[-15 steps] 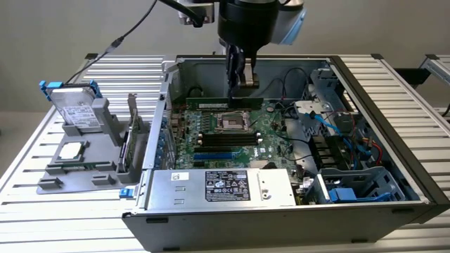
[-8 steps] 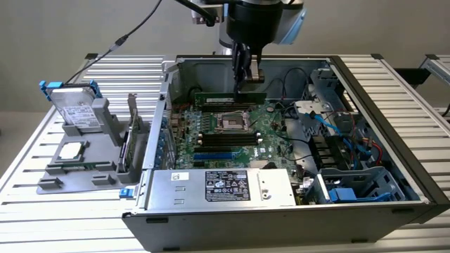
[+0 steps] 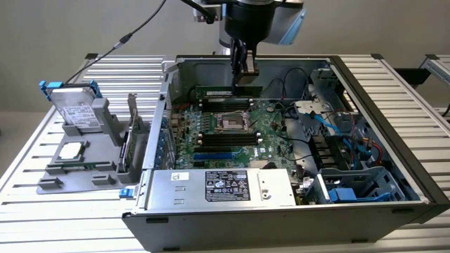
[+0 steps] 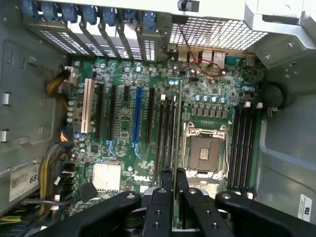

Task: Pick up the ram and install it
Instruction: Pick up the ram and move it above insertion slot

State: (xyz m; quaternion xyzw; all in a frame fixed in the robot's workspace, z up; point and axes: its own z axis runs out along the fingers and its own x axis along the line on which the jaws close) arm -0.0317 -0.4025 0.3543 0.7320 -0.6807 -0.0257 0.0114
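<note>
My gripper (image 3: 245,80) hangs inside the open computer case, shut on the ram (image 3: 223,93), a long thin green stick with a white label. The stick is level, well above the black memory slots (image 3: 225,104) in front of the CPU socket (image 3: 232,123). In the wrist view the ram (image 4: 177,123) is seen edge-on, running out from between the black fingers (image 4: 165,197) over the slots beside the CPU socket (image 4: 203,153). It does not touch a slot.
The case walls (image 3: 383,105) enclose the board. A power supply (image 3: 221,185) sits at the front, with blue cables (image 3: 338,126) and a drive cage (image 3: 355,187) on the exterior view's right. Outside, on its left, a grey holder (image 3: 74,168) carries a hard drive (image 3: 77,108) and an upright expansion card (image 3: 130,132).
</note>
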